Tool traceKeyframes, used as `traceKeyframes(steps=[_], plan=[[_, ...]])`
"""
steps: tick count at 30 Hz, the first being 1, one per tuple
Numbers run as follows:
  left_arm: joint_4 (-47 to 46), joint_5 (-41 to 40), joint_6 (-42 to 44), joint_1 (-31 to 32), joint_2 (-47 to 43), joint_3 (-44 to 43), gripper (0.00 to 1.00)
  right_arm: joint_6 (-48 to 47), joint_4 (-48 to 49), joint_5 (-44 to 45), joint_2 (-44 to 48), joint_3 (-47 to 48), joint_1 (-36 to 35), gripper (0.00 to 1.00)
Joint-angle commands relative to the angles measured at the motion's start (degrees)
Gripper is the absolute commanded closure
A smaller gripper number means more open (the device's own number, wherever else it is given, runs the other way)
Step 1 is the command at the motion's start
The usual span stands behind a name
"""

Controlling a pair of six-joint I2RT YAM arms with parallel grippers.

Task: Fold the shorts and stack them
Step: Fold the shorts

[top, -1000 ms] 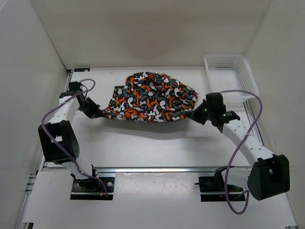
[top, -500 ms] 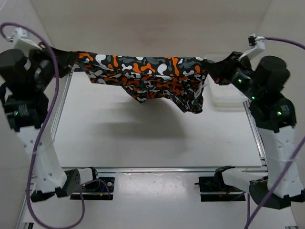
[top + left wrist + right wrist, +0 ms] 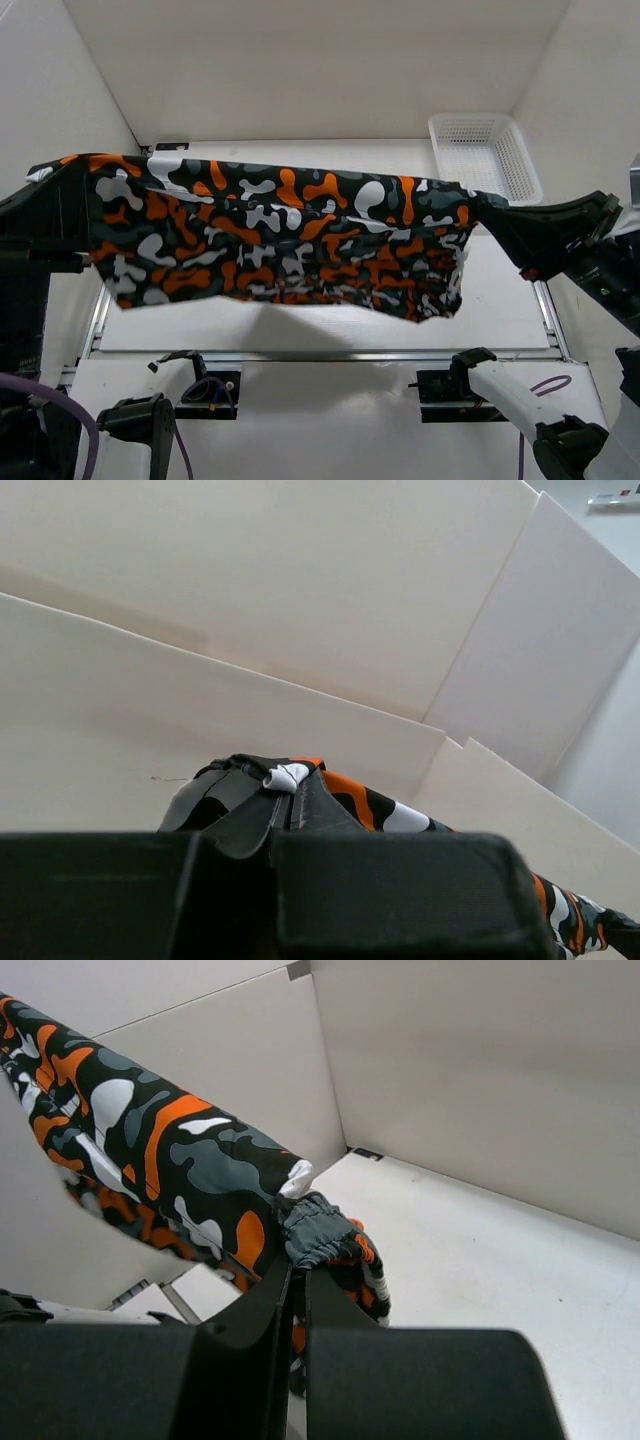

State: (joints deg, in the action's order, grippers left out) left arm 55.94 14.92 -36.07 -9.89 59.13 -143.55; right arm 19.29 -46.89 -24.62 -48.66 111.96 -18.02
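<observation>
Above white table, shorts stretched, white walls

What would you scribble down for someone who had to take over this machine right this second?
Grippers: the left gripper is shut on one top corner of the shorts; the right gripper is shut on the other.
Where things are: the shorts hang stretched wide between the two arms, in the air above the table. The white basket sits at the table's far right corner.
Done: shorts picked up and spread out.
Left: lay them down, fold them, stack them. No fold shows yet.
</observation>
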Motion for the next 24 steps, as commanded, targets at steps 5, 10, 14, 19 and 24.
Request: traceKeyframes(steps=[5, 10, 14, 19, 24], plan=[[3.65, -6.21, 1.89, 0.13, 6.16, 8.78, 0.90, 0.14, -5.58, 8.61, -0.81, -9.36, 0.18, 1.00], [-1.62, -6.22, 2.50, 0.13, 11.43, 21.89, 0.90, -1.70, 0.81, 13.28, -5.82, -20.89, 0.18, 1.00], [-4.09, -5.69, 4.07, 0.13, 21.51, 27.53, 0.90, -2.59, 8.03, 16.97, -15.63, -29.42, 0.18, 1.00], [-4.61, -7.01, 5.84, 0.75, 35.76, 25.25, 0.90, -3.38, 16.38, 19.00, -30.32, -32.51, 2.02, 1.00], [-4.61, -6.48, 6.37, 0.75, 50.53, 15.42, 0.90, -0.84, 20.44, 18.29, -50.01, -22.26, 4.40, 1.00]])
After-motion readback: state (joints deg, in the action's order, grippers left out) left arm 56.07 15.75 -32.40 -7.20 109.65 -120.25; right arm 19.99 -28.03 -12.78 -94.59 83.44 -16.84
